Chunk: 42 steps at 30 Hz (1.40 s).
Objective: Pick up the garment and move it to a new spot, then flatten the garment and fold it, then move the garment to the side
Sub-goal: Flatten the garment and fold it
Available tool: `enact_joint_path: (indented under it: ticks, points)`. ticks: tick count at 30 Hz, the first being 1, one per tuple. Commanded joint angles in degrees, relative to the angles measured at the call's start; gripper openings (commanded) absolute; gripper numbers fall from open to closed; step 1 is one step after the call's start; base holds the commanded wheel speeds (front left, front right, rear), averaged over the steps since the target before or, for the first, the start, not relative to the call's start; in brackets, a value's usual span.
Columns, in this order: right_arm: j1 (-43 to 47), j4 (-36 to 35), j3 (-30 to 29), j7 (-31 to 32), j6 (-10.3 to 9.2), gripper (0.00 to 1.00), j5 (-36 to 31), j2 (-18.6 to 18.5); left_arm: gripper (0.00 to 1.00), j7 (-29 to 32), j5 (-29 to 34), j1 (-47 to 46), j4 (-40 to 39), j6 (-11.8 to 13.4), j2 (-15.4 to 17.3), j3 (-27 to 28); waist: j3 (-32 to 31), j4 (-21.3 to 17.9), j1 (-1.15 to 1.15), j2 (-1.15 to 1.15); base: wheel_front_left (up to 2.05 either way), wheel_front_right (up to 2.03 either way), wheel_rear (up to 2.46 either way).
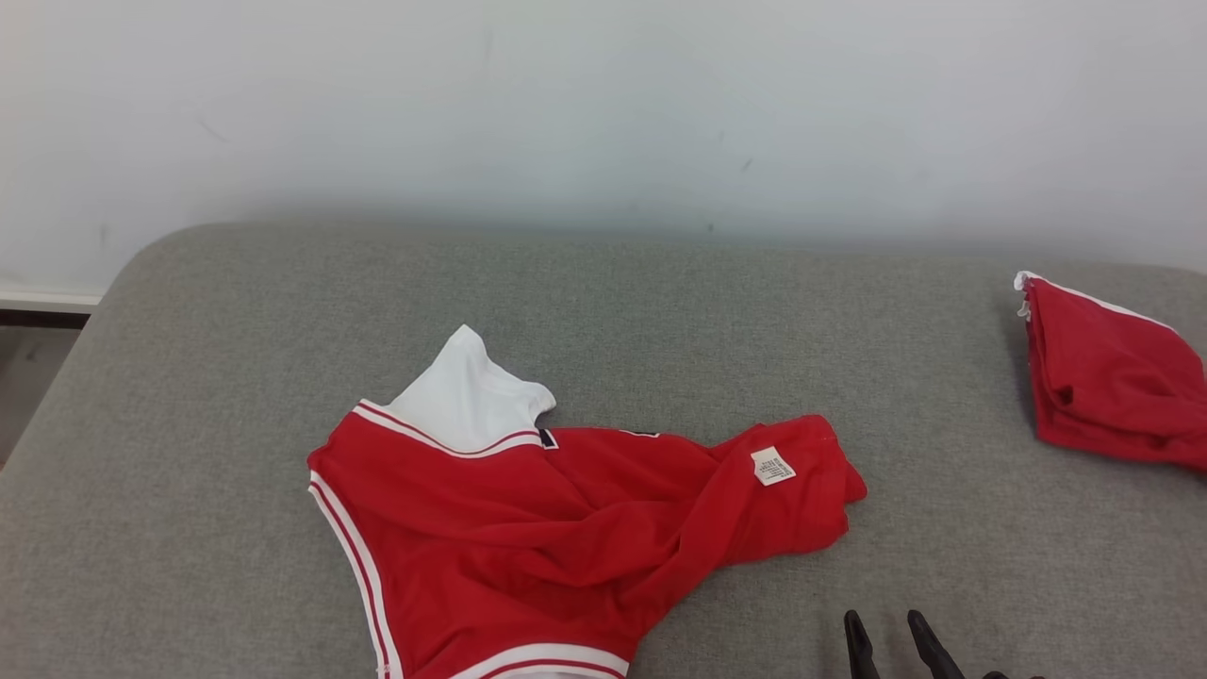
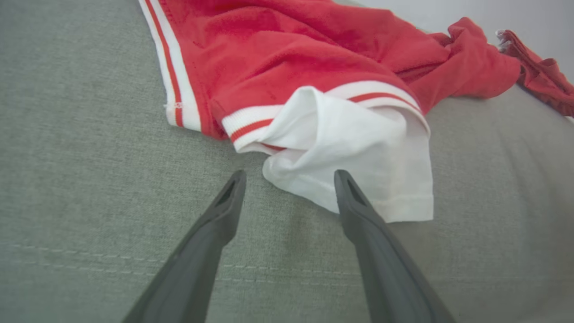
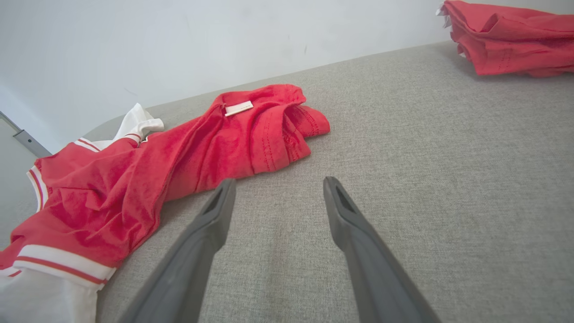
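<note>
Step (judged): flatten stage. The garment (image 1: 566,528) was down but bunched, and no fold had been started.
Garment posn: front-centre of the grey padded surface (image 1: 236,377). Red body twisted w/ a ridge running across. One white sleeve (image 1: 467,396) stuck up at the far side, the other white sleeve (image 2: 358,148) lay nearest the L arm. Care label (image 1: 773,467) faced up on the R end.
L end effector (image 2: 289,177): jaws wide, nothing held. Low over the surface, tips just short of the near sleeve; R finger (image 2: 354,202) overlapped the sleeve edge in the wrist view, contact unclear.
R end effector (image 3: 278,184): jaws wide, empty, aimed at bare fabric just beside the red bunched end.
Other: a 2nd red garment (image 1: 1103,387) lay folded-ish at far R, well apart; prob. not this job's.
Next move (judged): L should pinch the sleeve/hem edge and R the bunched labelled end, each taking one layer only. Then draw apart to pull out the twist.
Risk: grabbing both layers would keep the ridge in.
</note>
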Motion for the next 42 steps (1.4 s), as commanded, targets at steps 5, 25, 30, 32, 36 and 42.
enact_joint_path:
  ticks: [5,25,30,32,36,42]
  points:
    - [0.5,0.3,0.07,-0.03,-0.12,1.0,-0.4,-0.02,1.0,-0.14,-0.41,0.14,6.62,-0.79,0.3,-0.6,-0.26,-0.99,0.0,0.0,0.0,0.0,0.0]
    - [0.59,0.18,-0.62,-0.03,-0.12,1.0,-1.29,-0.09,0.0,-0.19,2.63,-9.72,14.24,-2.78,-0.49,0.2,0.24,-2.78,0.0,0.0,0.0,0.0,0.0]
    - [0.77,0.13,-0.73,-0.03,-0.12,1.0,-1.41,-0.07,0.0,-0.21,3.1,-8.85,13.57,-2.92,-0.56,0.1,0.3,-1.93,0.0,0.0,0.0,0.0,0.0]
    - [0.47,0.16,-0.51,-0.03,-0.12,1.0,-1.54,-0.12,0.0,-0.21,3.22,-7.67,13.11,-3.03,-0.64,0.12,0.28,-1.27,0.0,0.0,0.0,0.0,0.0]
    - [-2.43,0.54,0.1,-0.04,-0.12,1.0,-1.34,-1.21,0.0,-0.21,2.43,-5.12,10.31,-3.25,-0.89,-0.08,0.68,0.05,0.0,0.0,0.0,0.0,0.0]
    - [-9.11,3.98,-1.04,-0.04,-0.12,1.0,-0.86,-3.2,0.0,-0.21,2.25,0.26,6.11,-3.36,-1.19,-0.94,1.54,2.43,0.0,0.0,0.0,0.0,0.0]
